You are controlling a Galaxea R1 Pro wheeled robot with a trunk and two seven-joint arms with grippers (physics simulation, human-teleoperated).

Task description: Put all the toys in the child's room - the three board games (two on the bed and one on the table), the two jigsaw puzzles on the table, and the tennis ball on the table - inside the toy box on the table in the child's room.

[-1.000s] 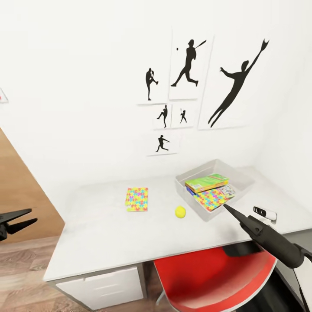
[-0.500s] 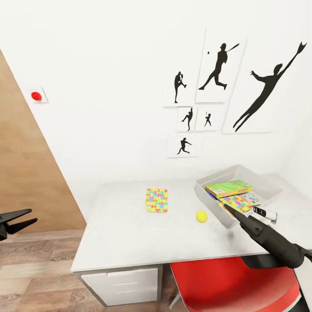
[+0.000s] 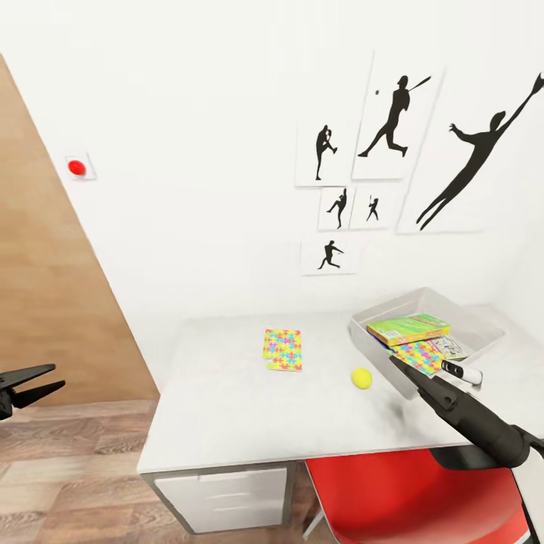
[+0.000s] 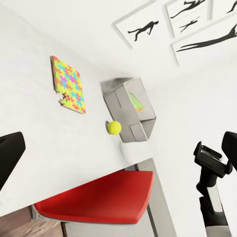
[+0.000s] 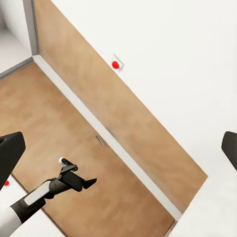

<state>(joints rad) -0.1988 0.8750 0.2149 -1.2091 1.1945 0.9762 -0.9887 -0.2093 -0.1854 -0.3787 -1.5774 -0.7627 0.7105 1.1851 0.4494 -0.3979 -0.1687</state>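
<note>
While the toy box sits right of centre on the counter, a green game box and a jigsaw lie inside it. Tennis ball rests just left of the box; second jigsaw lies further left, mid-frame. My right claw points at the box's near rim; how far open, cannot tell. My left claw, far left edge, gapes empty. Red chair below.
</note>
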